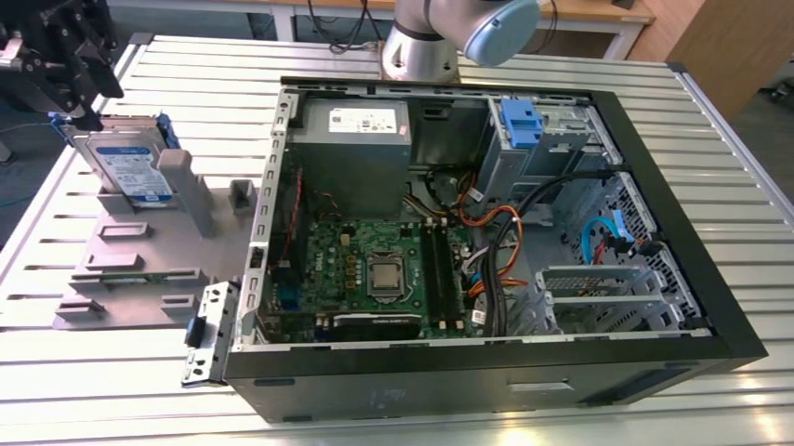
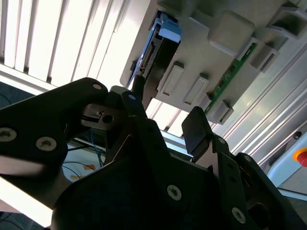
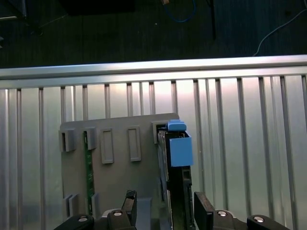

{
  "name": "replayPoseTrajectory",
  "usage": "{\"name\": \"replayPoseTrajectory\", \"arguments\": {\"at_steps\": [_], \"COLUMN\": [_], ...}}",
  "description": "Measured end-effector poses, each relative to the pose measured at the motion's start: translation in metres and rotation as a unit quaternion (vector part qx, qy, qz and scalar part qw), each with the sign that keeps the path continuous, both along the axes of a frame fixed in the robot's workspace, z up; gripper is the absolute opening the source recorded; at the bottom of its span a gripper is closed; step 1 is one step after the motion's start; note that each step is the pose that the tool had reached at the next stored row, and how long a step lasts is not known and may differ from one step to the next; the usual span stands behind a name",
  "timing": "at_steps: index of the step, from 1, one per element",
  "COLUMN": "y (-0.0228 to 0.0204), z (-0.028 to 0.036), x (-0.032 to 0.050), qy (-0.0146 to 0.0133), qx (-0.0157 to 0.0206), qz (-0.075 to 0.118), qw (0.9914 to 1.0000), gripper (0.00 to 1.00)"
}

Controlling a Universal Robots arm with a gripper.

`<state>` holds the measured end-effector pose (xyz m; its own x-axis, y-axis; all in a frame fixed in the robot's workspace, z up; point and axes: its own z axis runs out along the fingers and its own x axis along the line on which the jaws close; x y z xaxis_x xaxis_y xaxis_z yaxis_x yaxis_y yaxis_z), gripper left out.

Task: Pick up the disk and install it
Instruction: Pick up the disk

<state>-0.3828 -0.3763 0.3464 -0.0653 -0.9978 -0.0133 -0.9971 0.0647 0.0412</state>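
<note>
Disk [image 1: 130,172] stands on edge in a slot of the grey holder [image 1: 143,274] on the slatted table [image 1: 186,56], at the exterior view's left of the open computer case [image 1: 496,372]. Gripper [image 3: 165,206] hangs over it with fingers [image 3: 202,211] spread to either side of its upper edge, nothing clamped. Likely rigid, dense, shock-sensitive, with slick metal faces; I'd pinch firmly across the flat faces, clear of the blue carrier [image 3: 180,149].

Table [image 1: 149,390]: ribbed metal slats, brightly lit.
Desk [image 1: 596,11]: wooden, beyond the table.
Floor [image 3: 120,33]: dark, with cables [image 3: 184,17].
</note>
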Motion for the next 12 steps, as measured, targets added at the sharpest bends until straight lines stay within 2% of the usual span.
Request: {"name": "replayPoseTrajectory", "arguments": {"at_steps": [9,12], "y": [0.0011,0.0018], "z": [-0.0016,-0.0039], "x": [0.0000,0.0000], "qy": [0.0000,0.0000], "qx": [0.0000,0.0000], "qz": [0.000,0.000], "qw": [1.00000,1.00000], "gripper": [0.59,0.59]}}
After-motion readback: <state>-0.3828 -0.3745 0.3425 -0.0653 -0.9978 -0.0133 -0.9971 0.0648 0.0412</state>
